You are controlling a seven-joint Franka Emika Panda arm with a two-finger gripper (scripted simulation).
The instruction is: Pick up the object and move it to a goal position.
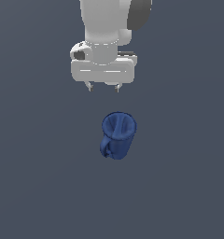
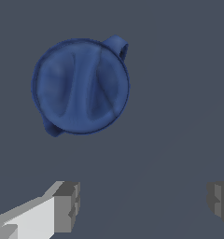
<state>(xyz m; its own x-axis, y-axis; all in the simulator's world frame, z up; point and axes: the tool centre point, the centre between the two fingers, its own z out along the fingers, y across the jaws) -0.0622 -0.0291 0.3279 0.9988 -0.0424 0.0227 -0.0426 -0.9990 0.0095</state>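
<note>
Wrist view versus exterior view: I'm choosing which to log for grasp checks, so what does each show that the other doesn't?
Only the wrist view looks straight down into the cup, showing its round rim, inside, and handle on one side, with the fingertips set wide. Only the exterior view shows the arm, the cup's tapered side, and the gripper apart from it. Both show the blue cup and the open, empty gripper.

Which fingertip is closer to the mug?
The fingertip on the exterior view's right: it lines up with the mug, while the other one is offset toward that view's left. The gripper is open and touches nothing.
</note>
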